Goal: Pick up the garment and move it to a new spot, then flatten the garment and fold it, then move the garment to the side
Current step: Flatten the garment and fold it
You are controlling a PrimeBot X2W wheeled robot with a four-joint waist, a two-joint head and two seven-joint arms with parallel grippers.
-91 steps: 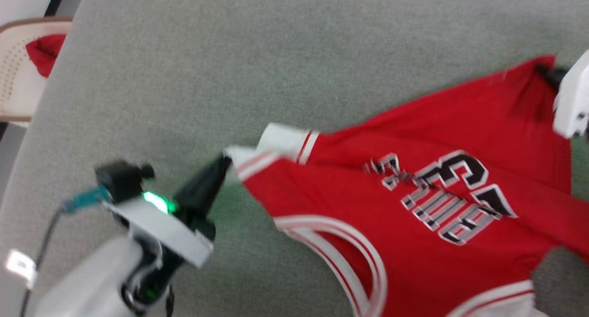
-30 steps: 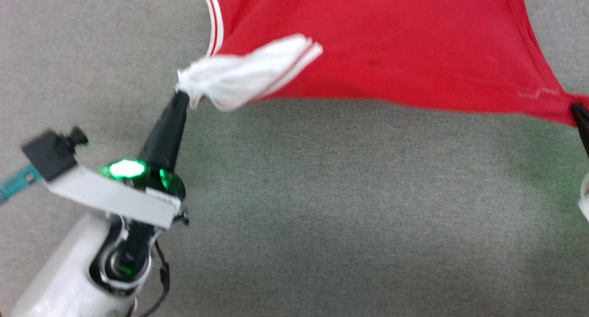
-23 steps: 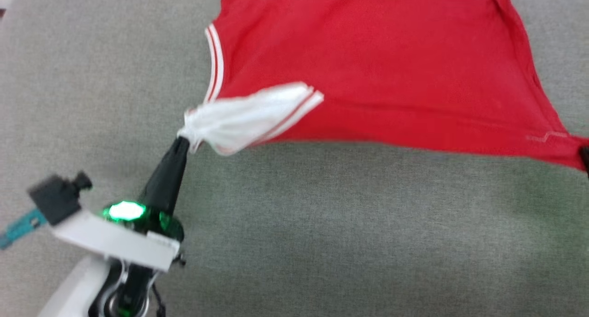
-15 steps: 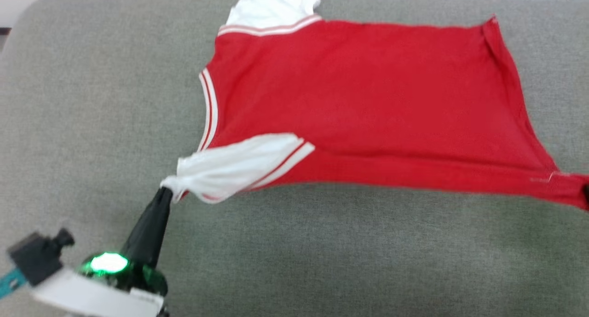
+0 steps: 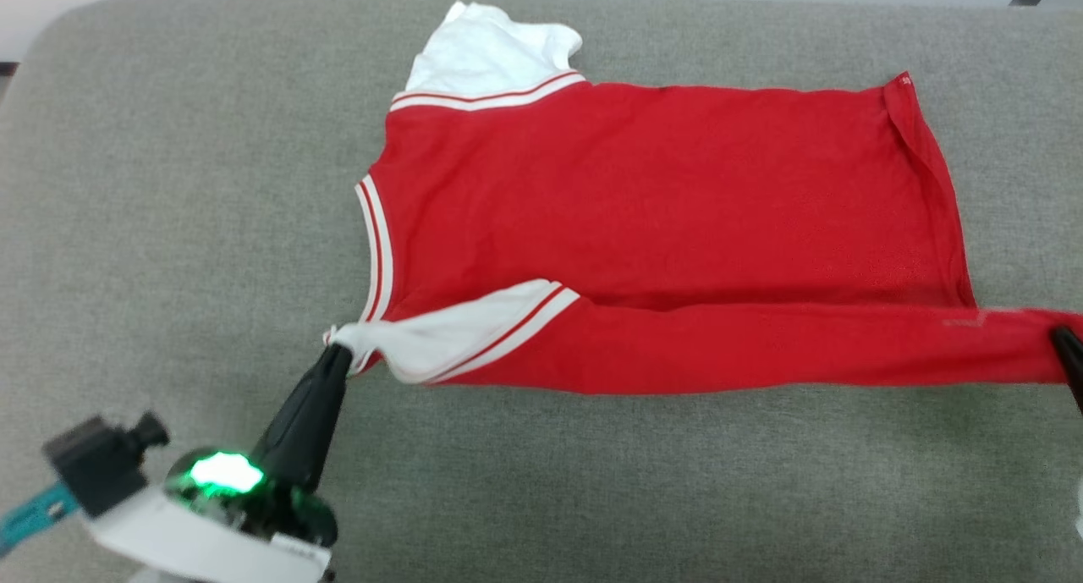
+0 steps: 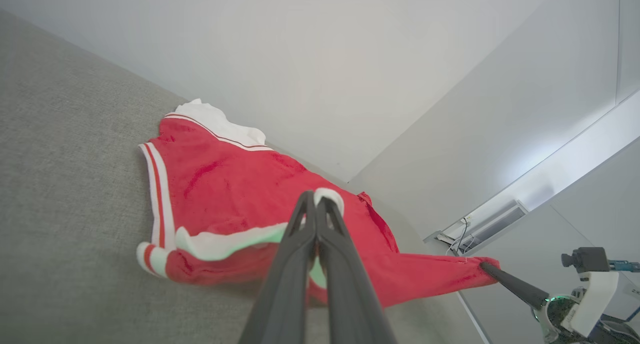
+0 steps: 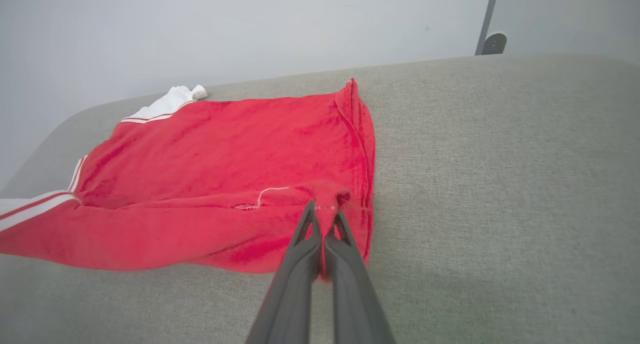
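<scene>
Flatter now: garment [image 5: 660, 202], near edge taut.

Legible text, labels, brands, numbers, signs: none.
Item: shirt [image 5: 668, 211], upper face plain red, nothing to read on it.
Note: one tiny pale mark [image 5: 904, 79] at the shirt's far hem corner, too small to make out.
</scene>
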